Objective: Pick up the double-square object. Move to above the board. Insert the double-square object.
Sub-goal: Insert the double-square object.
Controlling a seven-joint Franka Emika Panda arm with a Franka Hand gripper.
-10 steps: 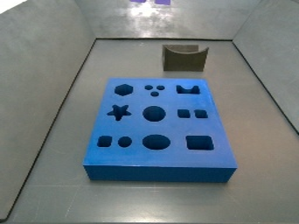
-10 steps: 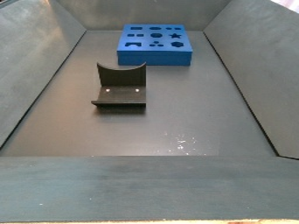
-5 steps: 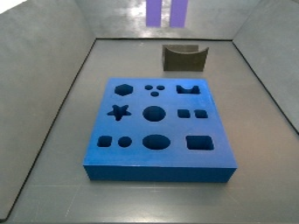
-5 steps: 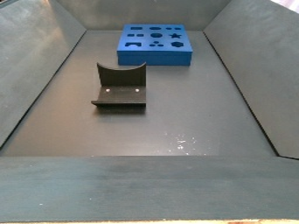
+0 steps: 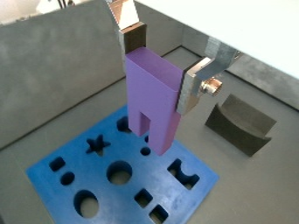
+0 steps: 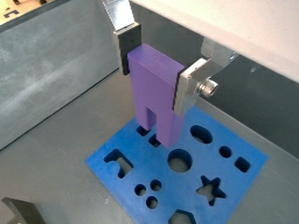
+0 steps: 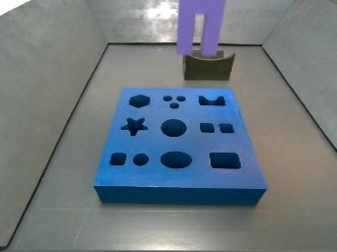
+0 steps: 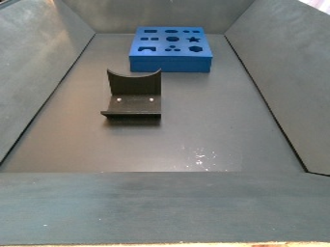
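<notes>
The tool [image 5: 167, 63] grips the double-square object [image 5: 155, 94] between its silver finger plates, prongs pointing down, suspended above the board [image 5: 198, 188]; in a side view the double-square object [image 7: 203, 24] hangs at the upper centre of the frame, clear of the board [image 7: 178, 187], with the tool itself out of frame. Judged risk: if the two prongs descend offset or rotated relative to the paired square holes, they may strike the blue face or enter a neighbouring hole, and the piece could then slip in the pads. The worktop [image 7: 303, 172] is plain grey, enclosed by grey walls. The fixture [image 8: 131, 96] stands well apart from the board [image 8: 172, 48].
</notes>
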